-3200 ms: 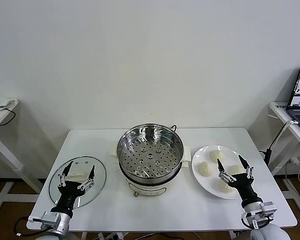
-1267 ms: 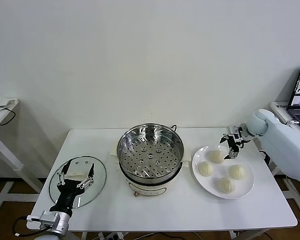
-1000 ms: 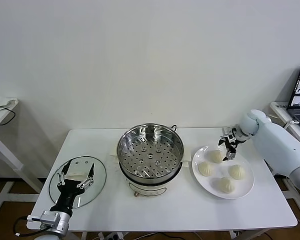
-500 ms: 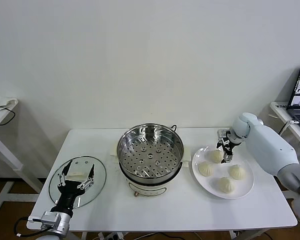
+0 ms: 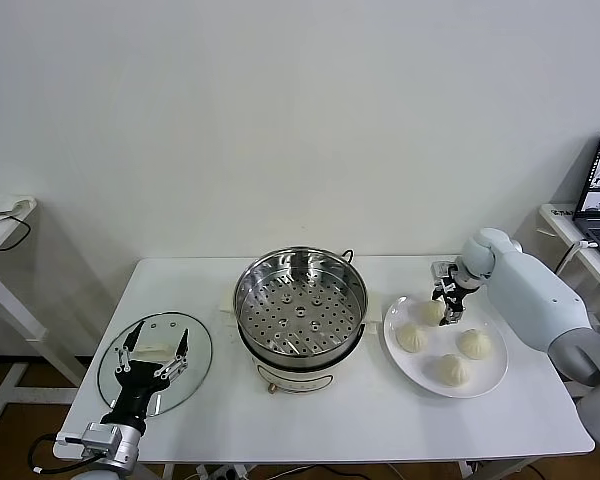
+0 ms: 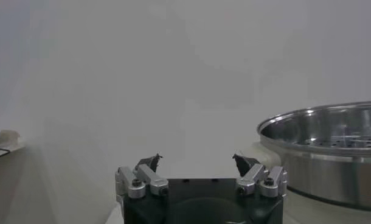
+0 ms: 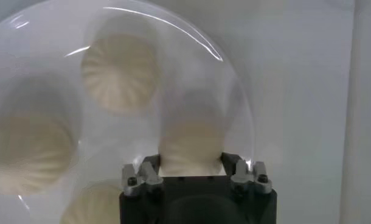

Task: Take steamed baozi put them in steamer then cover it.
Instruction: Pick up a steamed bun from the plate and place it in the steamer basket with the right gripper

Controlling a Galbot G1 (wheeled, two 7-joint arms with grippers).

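Nearest you, your left tool [image 5: 153, 352] waits with jaws apart above the glass lid [image 5: 155, 361]. Past it, the steamer [image 5: 300, 304] stands empty mid-bench [image 5: 210, 410]. Farthest, your right tool [image 5: 446, 304] is closing on the rear baozi [image 7: 191, 141]; three other baozi [image 7: 120, 72] lie just beside it on the plate [image 5: 487, 377]. A soft bun could squash or slip if you lift fast; rise straight up, then cross the clear gap toward the steamer's rim, staying off the plate's edge
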